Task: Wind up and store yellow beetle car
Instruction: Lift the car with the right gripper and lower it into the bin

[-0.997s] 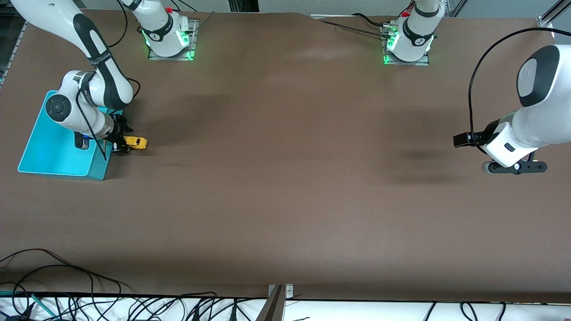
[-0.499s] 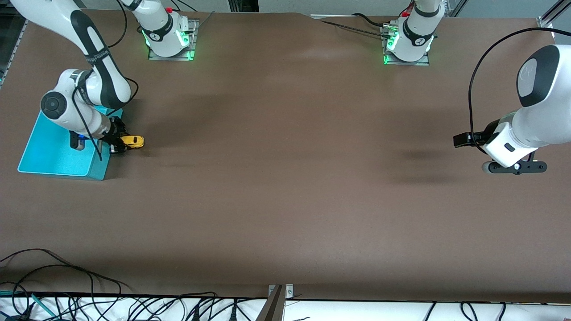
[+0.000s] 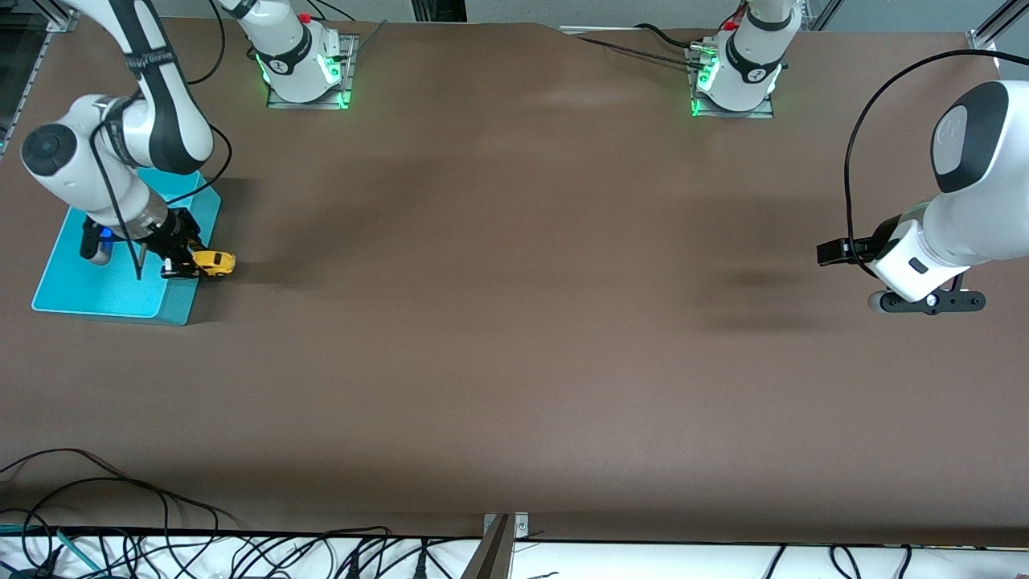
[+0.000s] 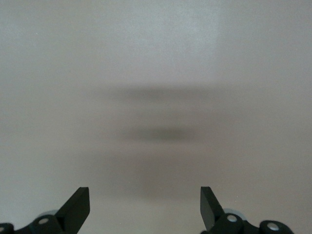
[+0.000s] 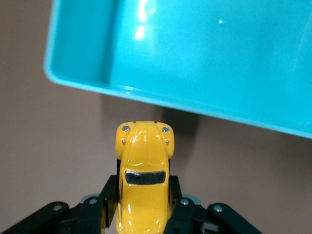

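Yellow beetle car (image 5: 144, 187) is clamped in the right end effector (image 3: 186, 264) at the teal bin's (image 3: 96, 285) rim; clipped there, it could be dropped outside. Left end effector (image 4: 145, 210) is parked open, well apart.

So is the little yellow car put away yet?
Not yet. The right gripper has its jaws shut on the yellow beetle car, lifted beside the teal bin. The bin holds nothing yet. Left: carry it over and drop it in. The left gripper waits open over the table.
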### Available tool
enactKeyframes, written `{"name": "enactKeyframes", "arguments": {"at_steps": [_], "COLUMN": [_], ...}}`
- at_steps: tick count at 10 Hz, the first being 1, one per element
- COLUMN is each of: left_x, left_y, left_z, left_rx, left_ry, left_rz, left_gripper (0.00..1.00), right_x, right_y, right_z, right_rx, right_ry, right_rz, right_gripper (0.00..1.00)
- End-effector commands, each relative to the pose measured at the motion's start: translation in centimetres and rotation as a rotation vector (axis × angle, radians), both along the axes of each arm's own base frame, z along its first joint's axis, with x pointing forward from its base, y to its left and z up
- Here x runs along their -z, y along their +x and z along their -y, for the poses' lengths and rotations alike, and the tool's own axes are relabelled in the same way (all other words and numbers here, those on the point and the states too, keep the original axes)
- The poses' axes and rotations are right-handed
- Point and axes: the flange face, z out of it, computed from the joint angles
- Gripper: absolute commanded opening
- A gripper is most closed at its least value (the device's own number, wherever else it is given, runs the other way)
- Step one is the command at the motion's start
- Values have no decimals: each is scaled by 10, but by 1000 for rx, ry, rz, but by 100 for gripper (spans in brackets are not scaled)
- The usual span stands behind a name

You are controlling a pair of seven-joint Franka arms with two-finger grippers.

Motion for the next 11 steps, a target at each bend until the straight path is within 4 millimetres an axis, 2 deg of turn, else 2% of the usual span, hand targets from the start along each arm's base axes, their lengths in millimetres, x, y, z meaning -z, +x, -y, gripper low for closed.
{"name": "enactKeyframes", "arguments": {"at_steps": [1, 2, 5, 8, 10, 11], "left_x": [-8, -8, -7, -7, -7, -7], "left_y": [-6, -6, -6, -6, -6, -6], "left_z": [-1, -1, -1, -1, -1, -1], "left_rx": [14, 14, 12, 3, 3, 5], "left_ry": [-23, -22, -22, -20, -20, -20], "left_rz": [-9, -10, -10, -10, -10, -10], "left_gripper": [100, 100, 100, 100, 100, 100], "right_x": [-24, -26, -36, -31, 0, 12], "right_y": [-5, -6, -26, -49, -66, -69], "right_z": [-2, 0, 62, 116, 153, 164], "right_rx": [-11, -26, -154, -279, -348, -368], "right_ry": [-1, -10, -22, -88, -111, -126], "right_rz": [16, 10, -55, -152, -244, -275], "right_gripper": [0, 0, 0, 0, 0, 0]}}
